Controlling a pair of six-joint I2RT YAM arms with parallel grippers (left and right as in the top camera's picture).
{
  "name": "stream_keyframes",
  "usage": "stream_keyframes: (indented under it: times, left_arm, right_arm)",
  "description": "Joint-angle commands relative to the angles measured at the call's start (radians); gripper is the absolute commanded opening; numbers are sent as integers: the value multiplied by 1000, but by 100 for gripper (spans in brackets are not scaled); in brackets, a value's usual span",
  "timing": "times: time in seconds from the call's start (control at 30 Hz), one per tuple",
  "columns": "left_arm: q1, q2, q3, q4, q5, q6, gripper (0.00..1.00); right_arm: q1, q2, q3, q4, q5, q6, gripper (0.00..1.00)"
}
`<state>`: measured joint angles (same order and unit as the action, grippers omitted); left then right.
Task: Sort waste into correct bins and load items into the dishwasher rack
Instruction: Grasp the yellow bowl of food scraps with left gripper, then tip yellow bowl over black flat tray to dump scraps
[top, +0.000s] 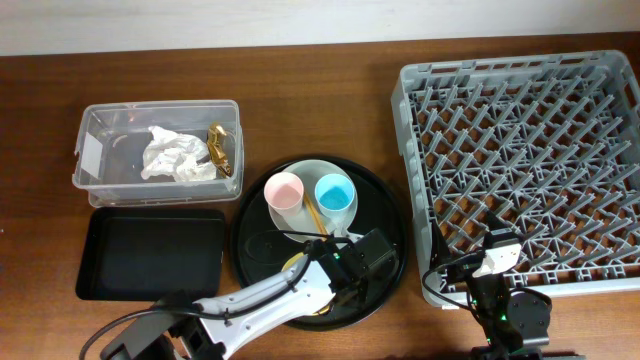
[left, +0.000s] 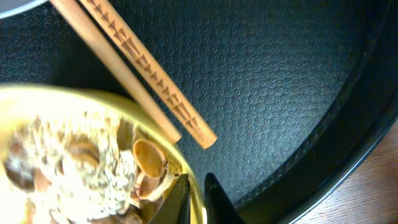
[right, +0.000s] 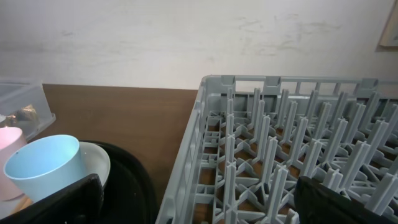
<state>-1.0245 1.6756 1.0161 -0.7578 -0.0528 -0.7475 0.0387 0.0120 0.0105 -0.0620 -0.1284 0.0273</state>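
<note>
Overhead first: the left arm (top: 270, 292) reaches over the round black tray (top: 388, 215) at the middle of the near edge, covering most of the yellow bowl (top: 293, 264). The shallow black tray (top: 150, 255) lies to the bowl's left, so this arm is the nearer 1. The right arm (top: 505, 300) waits by the rack (top: 420, 90) along the right edge.

Left wrist now: the left gripper (left: 198, 186) has its jaws nipped together on the bowl's thin, glossy yellow rim, which runs up between them. Beige food scraps (left: 68, 162), grainy and clumped, sit inside, left of the jaws. The 2 chopsticks (left: 149, 74) are matte wood with a carved zigzag. They slant across pebbled black plastic with their blunt ends just above the rim, apart from the jaws.

Right wrist: the right gripper (right: 199, 208) has its jaws wide apart, holding nothing. Grey pegs stand stiff ahead, with the smooth light-blue cup (right: 43, 165) off to the left.
</note>
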Motion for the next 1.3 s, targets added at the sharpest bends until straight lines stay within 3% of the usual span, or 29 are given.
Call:
stream_keyframes:
  times: [0.0, 0.27, 0.47, 0.57, 0.7, 0.9, 1.1, 1.27]
  left_arm:
    - [6, 1, -5, 6, 8, 0, 4]
    - [19, -34, -3, -14, 0, 0, 1]
    - [54, -160, 0, -92, -110, 3, 0]
    - [80, -235, 0, -97, -172, 114, 0]
    - [157, -333, 0, -120, -217, 176, 0]
    - [452, -470, 0, -184, -176, 233, 0]
    - [863, -500, 0, -187, 79, 446, 0]
    - [1131, -500, 0, -186, 235, 536, 0]
  right_arm:
    - [-6, -8, -5, -6, 8, 11, 99]
    - [-6, -8, -5, -6, 8, 11, 99]
    - [-6, -8, -5, -6, 8, 11, 99]
    - [-6, -8, -5, -6, 8, 11, 99]
    - [-6, -8, -5, -6, 8, 11, 99]
    - [-6, -8, -5, -6, 8, 11, 99]
    - [-6, -8, -5, -6, 8, 11, 99]
    - [-6, -8, -5, -6, 8, 11, 99]
